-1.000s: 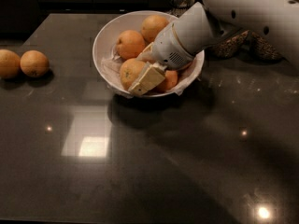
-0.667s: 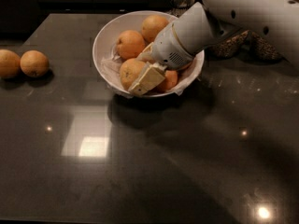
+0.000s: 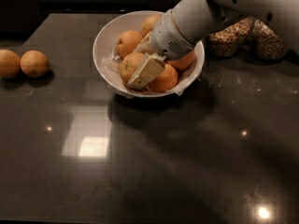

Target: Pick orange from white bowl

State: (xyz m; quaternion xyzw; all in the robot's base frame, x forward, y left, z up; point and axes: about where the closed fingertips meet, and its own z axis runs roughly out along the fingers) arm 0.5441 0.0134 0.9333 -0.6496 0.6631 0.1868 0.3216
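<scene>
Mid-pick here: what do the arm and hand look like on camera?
The arm is a thick, smooth white cylinder with a thin tan ring and a small dark slotted grille near the wrist. The hand, down in the white bowl among the oranges, ends in a flat cream wedge. No cables show.
</scene>
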